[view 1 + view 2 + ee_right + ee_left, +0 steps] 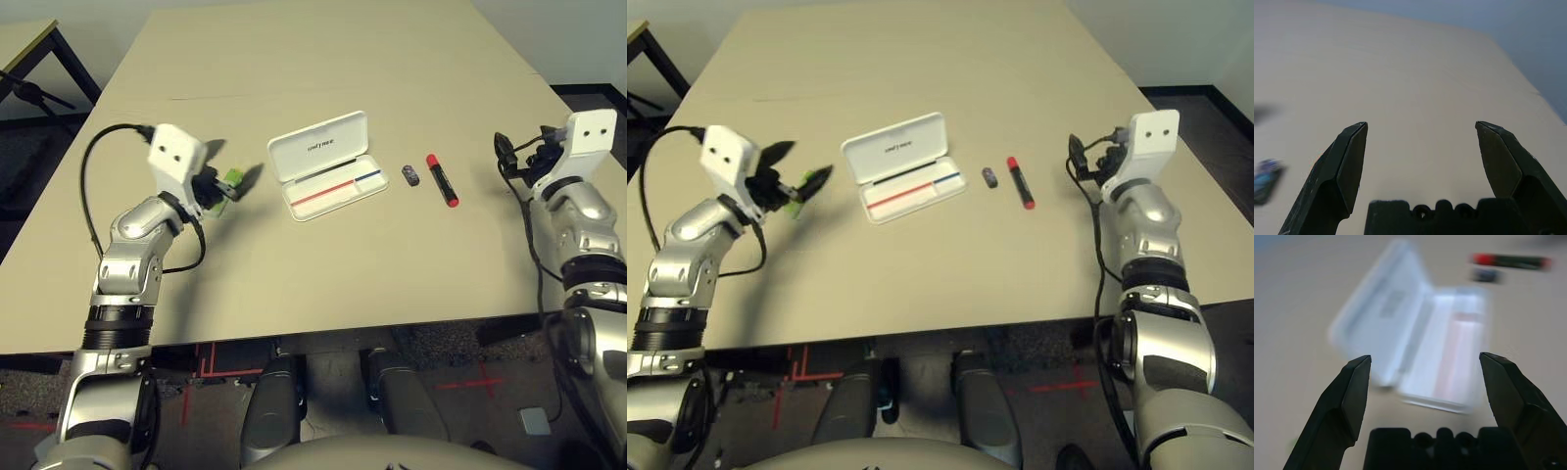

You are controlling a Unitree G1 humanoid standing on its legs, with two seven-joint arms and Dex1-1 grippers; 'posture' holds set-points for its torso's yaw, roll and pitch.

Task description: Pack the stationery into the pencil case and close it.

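The white pencil case (323, 166) lies open mid-table, lid tipped back, with a red-and-blue line in its tray. To its right sit a tiny dark piece (410, 175) and a black marker (442, 180) with red ends. A light-green stick (232, 183) lies on the table left of the case, partly hidden by my left gripper (1425, 363). That gripper hovers over the stick, open and empty, pointing at the case (1415, 333). My right gripper (1420, 128) is open and empty at the table's right side, right of the marker. It faces bare tabletop, with the dark piece (1266, 178) off to its side.
The beige table (323, 274) stretches far behind the case and has bare room in front of it. Black cables loop from both wrists. A second table's corner (29, 39) stands at the far left, past the floor gap.
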